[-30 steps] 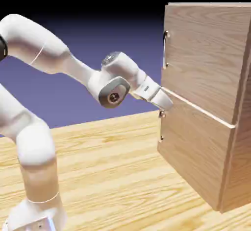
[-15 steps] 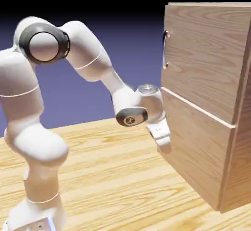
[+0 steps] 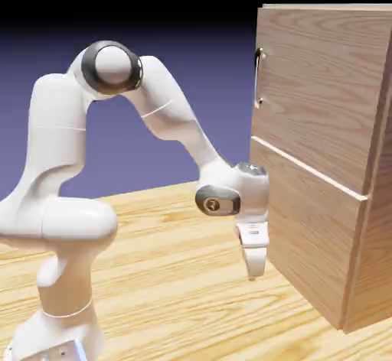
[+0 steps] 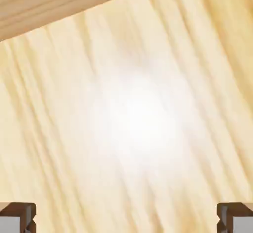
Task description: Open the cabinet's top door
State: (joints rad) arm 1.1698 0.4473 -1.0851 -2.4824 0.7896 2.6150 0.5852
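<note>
While tool (image 3: 253,269) hangs low, jaws seemingly apart, cabinet (image 3: 321,145) beside.

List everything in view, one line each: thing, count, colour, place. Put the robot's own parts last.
cabinet: one, light-brown wood grain, right side of the exterior view, standing on the table.
top door: one, wood-grain panel, upper front of the cabinet, looks shut.
handle: one, dark curved vertical bar, by the top door's left edge.
lower door panel: one, wood grain, below the top door.
table: one, pale wood, under everything.
arm: one, white, rising from lower left, bent down toward the cabinet's foot.
gripper: one, white, pointing down at the table beside the lower panel, open, empty.
</note>
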